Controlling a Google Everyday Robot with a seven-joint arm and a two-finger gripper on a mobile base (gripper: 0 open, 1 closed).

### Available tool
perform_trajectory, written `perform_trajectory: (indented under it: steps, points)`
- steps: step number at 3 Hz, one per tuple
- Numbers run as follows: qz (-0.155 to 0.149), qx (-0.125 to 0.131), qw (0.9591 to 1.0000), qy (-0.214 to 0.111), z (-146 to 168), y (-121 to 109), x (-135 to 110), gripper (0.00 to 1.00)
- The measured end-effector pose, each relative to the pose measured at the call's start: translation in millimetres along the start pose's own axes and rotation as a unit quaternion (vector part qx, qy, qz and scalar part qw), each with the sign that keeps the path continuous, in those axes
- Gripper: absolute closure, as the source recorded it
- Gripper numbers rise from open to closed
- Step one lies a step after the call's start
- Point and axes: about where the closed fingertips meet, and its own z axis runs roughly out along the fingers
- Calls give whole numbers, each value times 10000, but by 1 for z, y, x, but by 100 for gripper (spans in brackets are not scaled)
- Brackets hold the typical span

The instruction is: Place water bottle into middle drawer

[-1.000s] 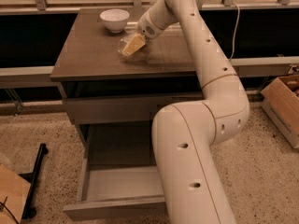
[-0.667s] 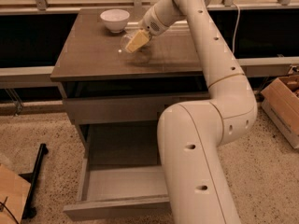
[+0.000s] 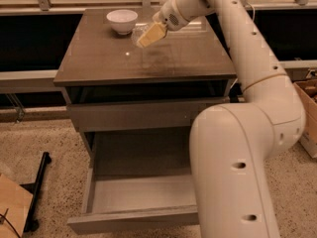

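Water bottle (image 3: 135,34) sits at the gripper (image 3: 150,34), showing on its 9 o'clock edge, above the cabinet top (image 3: 99,58). Clear, crinkly, faint; label unreadable. Gripper clamped on the bottle, yellowish pads (image 3: 154,32) tilted toward 8 o'clock. White bowl (image 3: 122,20) at 10 o'clock. Middle drawer (image 3: 138,195) open at 6 o'clock, well apart.

Dim, warm indoor light from overhead. Small bright glint and a soft sheen on the tabletop (image 3: 99,63). The hand (image 3: 150,34) hangs over the tabletop's back part, lit pale yellow, with a faint shadow under it. The recess below the tabletop is near black. The open drawer (image 3: 138,195) floor is grey, darker at the back. The white arm (image 3: 233,148) is the brightest thing.
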Motion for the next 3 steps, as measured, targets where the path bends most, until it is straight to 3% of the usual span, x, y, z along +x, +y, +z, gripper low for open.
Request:
perform_trajectory:
  steps: [1, 2, 3]
  points:
    - [128, -206, 9994, -229, -16, 26, -5, 100]
    - [324, -259, 9972, -616, -54, 59, -22, 100]
    - [381, -277, 9922, -1158, -94, 101, -41, 100]
